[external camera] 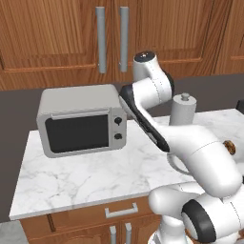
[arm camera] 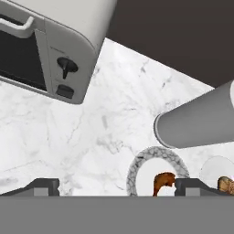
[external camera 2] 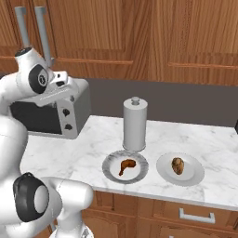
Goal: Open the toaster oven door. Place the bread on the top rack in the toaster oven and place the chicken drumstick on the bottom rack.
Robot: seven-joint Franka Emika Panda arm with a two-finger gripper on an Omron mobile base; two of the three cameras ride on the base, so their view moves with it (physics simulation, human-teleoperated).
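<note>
Nearest the lens in the hand view, the two dark fingertips (arm camera: 41,185) of the hand (arm camera: 116,186) stand spread wide apart with nothing between them. Just beyond the right-hand tip lies a marble-patterned plate (arm camera: 137,165) carrying the brown chicken drumstick (arm camera: 163,180), and further along that edge a plain white plate (arm camera: 211,165) shows with the bread (arm camera: 226,183) on it.

From the right base view the same two plates sit side by side near the front edge of the white marble worktop (external camera 2: 186,135): the patterned plate (external camera 2: 111,173) with the chicken drumstick (external camera 2: 126,165) on the left, the white plate (external camera 2: 193,175) with the bread (external camera 2: 177,165) on the right. They lie close together but apart. Just behind the patterned plate a tall grey canister (external camera 2: 135,124) with a knobbed lid stands upright.

The toaster oven (external camera: 81,125) sits toward the left end of the worktop (external camera: 81,176), against the dark backsplash. Its door is shut, the dark glass facing forward, a pale handle bar along the top of the door, and two dark knobs (external camera: 117,128) on the panel at its right side. Wooden cabinets (external camera: 57,33) with grey bar handles hang above it.

The white arm (external camera: 152,90) rises and bends over the worktop between the toaster oven and the canister (external camera: 183,108), touching neither.
</note>
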